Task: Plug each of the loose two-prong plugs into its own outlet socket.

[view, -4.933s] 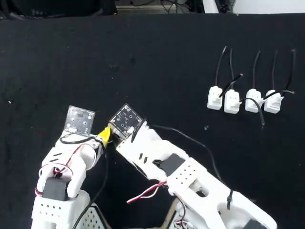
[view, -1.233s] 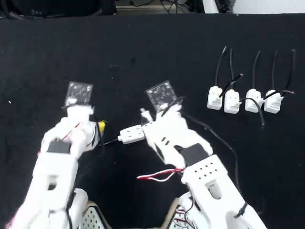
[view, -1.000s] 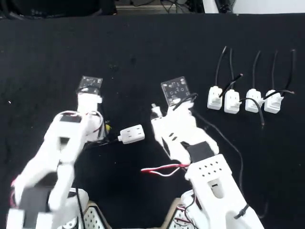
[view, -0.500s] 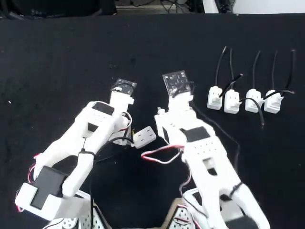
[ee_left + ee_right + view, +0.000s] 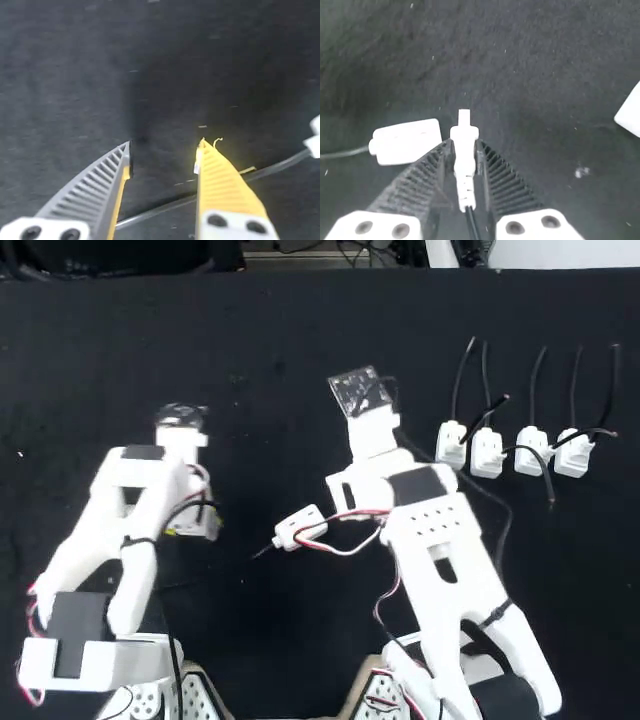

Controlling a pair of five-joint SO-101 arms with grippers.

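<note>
My right gripper point(image 5: 464, 144) is shut on a small white two-prong plug point(image 5: 464, 131), prongs pointing away from the wrist, black cord running back between the fingers. A white outlet block point(image 5: 405, 141) lies on the black table just beside the plug, apart from it. In the high view a white outlet piece point(image 5: 300, 530) with a short black cord lies between the two arms. My left gripper point(image 5: 164, 145) stands open low over the table with a black cord point(image 5: 165, 207) crossing under its fingers and nothing held.
Several white outlet blocks point(image 5: 510, 450) with black cords stand in a row at the right of the black table point(image 5: 300, 330). The right arm point(image 5: 420, 510) reaches up the middle and the left arm point(image 5: 130, 500) is at the left.
The left arm has swung back to the left, away from the white piece between the arms, which stays on the table. The right arm has stretched slightly farther from its base.
</note>
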